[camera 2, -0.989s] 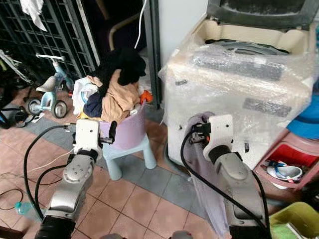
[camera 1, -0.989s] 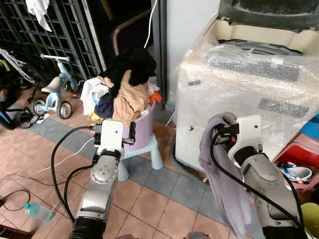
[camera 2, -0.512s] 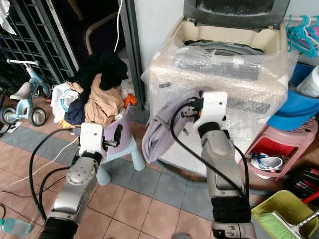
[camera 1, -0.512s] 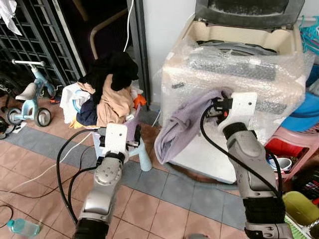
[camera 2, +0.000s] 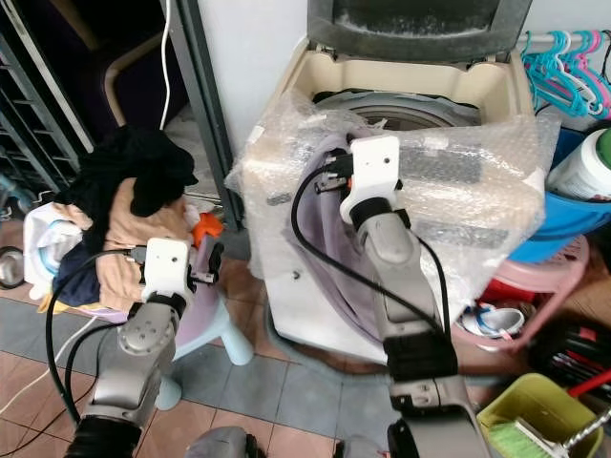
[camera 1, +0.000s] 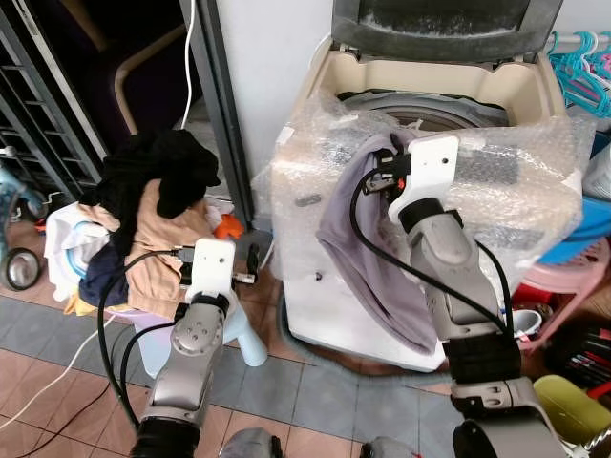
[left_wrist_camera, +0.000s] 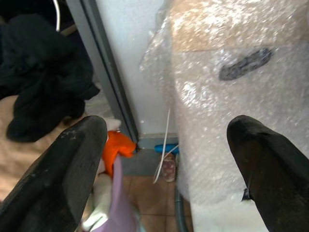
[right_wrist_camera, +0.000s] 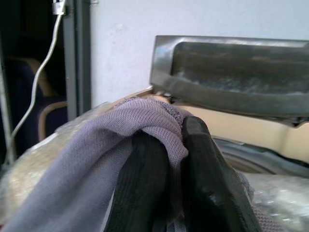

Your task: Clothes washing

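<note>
The grey-lilac knit garment (camera 1: 372, 239) is hanging from my right gripper (right_wrist_camera: 166, 159), bunched at the top where my two black fingers (right_wrist_camera: 205, 174) are pinching a fold of it, and trailing long and limp down the front of the washing machine (camera 1: 449, 105), so its long axis is running nearly straight down from my jaws. The thing that matters is that the open tub (camera 1: 430, 107) is lying just beyond and slightly below the pinch point, past the bubble-wrapped front edge (camera 2: 449, 181), with the raised lid (right_wrist_camera: 231, 72) standing behind it; I am judging that the cloth must go forward and over that edge before I let go, and that the long tail may drag on the plastic wrap. The fabric is looking soft, ribbed and dry, though I cannot be sure of that from here. My right arm is clearly the nearer one to the tub. My left gripper (left_wrist_camera: 164, 164) is hanging low with its fingers spread wide and holding nothing, pointing at the gap between the machine and the lilac laundry basket (camera 1: 167, 329), which is heaped with black, tan and white clothes (camera 1: 143, 210) beside a small orange item (left_wrist_camera: 116, 147).
</note>
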`<state>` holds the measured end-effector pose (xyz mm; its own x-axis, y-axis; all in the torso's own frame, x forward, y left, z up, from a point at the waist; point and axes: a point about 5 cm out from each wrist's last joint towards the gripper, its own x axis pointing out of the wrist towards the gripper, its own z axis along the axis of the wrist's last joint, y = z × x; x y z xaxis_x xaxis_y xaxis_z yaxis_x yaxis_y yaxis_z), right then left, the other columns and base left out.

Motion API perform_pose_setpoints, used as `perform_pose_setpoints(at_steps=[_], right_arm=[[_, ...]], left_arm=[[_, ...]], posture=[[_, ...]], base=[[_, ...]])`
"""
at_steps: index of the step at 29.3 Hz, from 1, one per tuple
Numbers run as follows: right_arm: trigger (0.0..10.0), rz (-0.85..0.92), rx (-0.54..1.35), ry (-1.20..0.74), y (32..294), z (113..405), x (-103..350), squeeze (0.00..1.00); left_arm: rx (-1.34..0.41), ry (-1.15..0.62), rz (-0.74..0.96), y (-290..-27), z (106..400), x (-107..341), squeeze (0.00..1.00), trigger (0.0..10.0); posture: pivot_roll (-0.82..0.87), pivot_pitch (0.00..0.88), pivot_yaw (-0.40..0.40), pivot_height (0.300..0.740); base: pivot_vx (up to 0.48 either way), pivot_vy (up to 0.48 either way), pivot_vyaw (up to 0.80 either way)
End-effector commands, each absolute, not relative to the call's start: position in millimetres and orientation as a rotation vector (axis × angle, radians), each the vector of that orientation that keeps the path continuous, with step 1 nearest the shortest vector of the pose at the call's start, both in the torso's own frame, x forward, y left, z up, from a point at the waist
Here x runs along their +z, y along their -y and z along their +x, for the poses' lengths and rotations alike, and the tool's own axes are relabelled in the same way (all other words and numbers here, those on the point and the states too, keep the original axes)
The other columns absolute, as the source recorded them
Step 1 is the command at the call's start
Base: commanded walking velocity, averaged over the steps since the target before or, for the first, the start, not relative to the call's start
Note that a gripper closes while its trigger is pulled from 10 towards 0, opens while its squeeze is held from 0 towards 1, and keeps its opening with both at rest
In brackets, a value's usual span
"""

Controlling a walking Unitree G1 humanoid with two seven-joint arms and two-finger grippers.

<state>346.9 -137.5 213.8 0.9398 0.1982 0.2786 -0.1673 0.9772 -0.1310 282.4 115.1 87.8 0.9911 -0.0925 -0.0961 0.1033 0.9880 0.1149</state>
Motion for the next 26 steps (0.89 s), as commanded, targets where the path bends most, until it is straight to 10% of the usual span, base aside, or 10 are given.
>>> perform_pose_setpoints(at_steps=[1,15,26], right_arm=[[10.0,-0.103,0.143,0.36,147.2,353.6,232.9,0.0],[10.0,-0.163,0.202,0.515,148.8,384.2,298.7,0.0],[10.0,-0.09,0.392,0.343,124.2,340.2,213.6,0.0]], left_arm=[[-0.118,-0.106,0.129,-109.1,280.2,84.9,0.0,10.0],[-0.102,-0.103,0.112,-108.1,278.1,84.3,0.0,10.0],[-0.069,-0.125,0.125,-114.2,273.5,79.4,0.0,10.0]], posture=[[-0.08,0.0,0.055,0.74],[-0.07,0.0,0.028,0.74],[-0.08,0.0,0.04,0.74]], base=[[0.0,0.0,-0.8],[0.297,0.0,-0.69],[0.219,0.214,0.0]])
